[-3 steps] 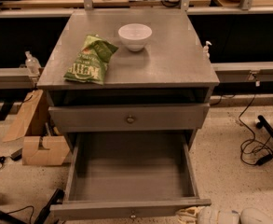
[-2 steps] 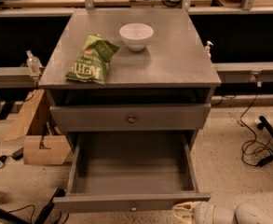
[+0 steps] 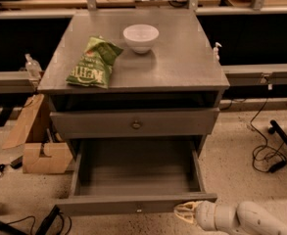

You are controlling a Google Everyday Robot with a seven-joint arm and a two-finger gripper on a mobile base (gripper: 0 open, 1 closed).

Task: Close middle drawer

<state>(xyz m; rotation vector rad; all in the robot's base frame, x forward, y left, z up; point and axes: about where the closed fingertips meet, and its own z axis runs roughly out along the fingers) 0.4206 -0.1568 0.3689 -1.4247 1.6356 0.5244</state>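
Observation:
The middle drawer (image 3: 135, 175) is pulled out of the grey cabinet, showing a deep plain grey box with nothing in it. Its low front panel (image 3: 108, 205) carries a small round knob (image 3: 139, 210). My gripper (image 3: 185, 213) is at the bottom of the view. Its cream tip is against the right part of that front panel, just below the panel's right corner. The white arm runs off to the lower right. The taller-fronted drawer (image 3: 135, 123) above, with a brass knob (image 3: 136, 125), is nearly shut.
A green chip bag (image 3: 92, 62) and a white bowl (image 3: 140, 37) sit on the cabinet top (image 3: 182, 58). A cardboard box (image 3: 37, 146) stands on the floor to the left. Cables (image 3: 268, 155) lie on the floor to the right.
The middle drawer's front panel has moved back towards the cabinet, so less of the inside shows. My gripper has moved forward and a little left with it.

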